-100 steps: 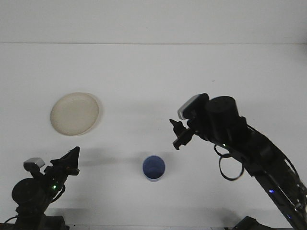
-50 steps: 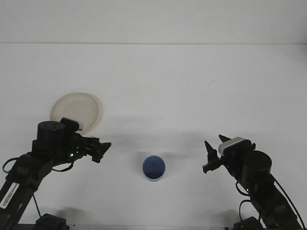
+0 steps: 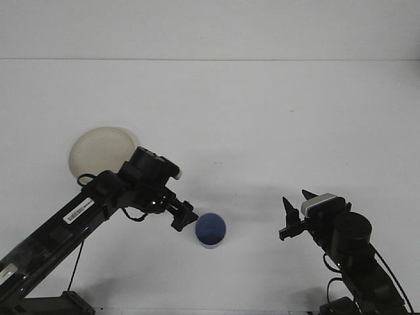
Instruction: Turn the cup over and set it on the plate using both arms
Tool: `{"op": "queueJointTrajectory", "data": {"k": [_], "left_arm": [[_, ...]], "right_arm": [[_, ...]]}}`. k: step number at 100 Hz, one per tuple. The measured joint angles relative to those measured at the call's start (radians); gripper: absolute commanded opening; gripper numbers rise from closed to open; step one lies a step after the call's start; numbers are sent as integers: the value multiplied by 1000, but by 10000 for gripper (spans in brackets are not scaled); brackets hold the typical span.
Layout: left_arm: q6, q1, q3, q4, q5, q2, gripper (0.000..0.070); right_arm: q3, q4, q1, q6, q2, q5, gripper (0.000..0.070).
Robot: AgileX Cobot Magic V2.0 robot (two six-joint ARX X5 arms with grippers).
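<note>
A small blue cup (image 3: 210, 230) stands on the white table (image 3: 262, 111) with its open end facing up, near the front and about in the middle. The round cream plate (image 3: 98, 150) lies flat on the table, off to the left and farther back, well apart from the cup. The left arm (image 3: 79, 213) reaches in from the bottom left corner, and part of it covers the right edge of the plate. Its left gripper (image 3: 184, 215) is just beside the cup's left side; I cannot tell if it touches, and I cannot tell if its jaws are apart or together. The right gripper (image 3: 294, 211) sits off to the right of the cup, well apart from it, with its two dark fingers spread apart and holding nothing.
</note>
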Motion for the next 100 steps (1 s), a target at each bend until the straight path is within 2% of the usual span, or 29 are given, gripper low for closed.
{"op": "queueJointTrajectory", "data": {"k": [12, 27, 55, 60, 66, 69, 70, 71, 72, 74, 75, 100], "left_arm": [[3, -50, 6, 15, -42, 64, 522], [4, -102, 6, 37, -48, 118, 522], [4, -171, 6, 88, -187, 209, 488], [4, -180, 6, 89, -206, 228, 425], [4, -191, 6, 88, -223, 251, 241], [3, -193, 6, 89, -224, 260, 104], [4, -194, 6, 89, -224, 262, 83], [4, -195, 6, 89, -224, 263, 24], [4, -196, 6, 89, -224, 264, 2], [4, -198, 6, 88, -225, 266, 0], [4, -198, 6, 88, -226, 266, 21], [4, -208, 32, 77, -231, 264, 14]], "right_arm": [[0, 0, 0, 0, 0, 0, 370], [0, 0, 0, 0, 0, 0, 370], [0, 0, 0, 0, 0, 0, 370], [0, 0, 0, 0, 0, 0, 370], [0, 0, 0, 0, 0, 0, 370], [0, 0, 0, 0, 0, 0, 370], [0, 0, 0, 0, 0, 0, 370], [0, 0, 0, 0, 0, 0, 370], [0, 0, 0, 0, 0, 0, 370], [0, 0, 0, 0, 0, 0, 370], [0, 0, 0, 0, 0, 0, 370], [0, 0, 0, 0, 0, 0, 370]]}}
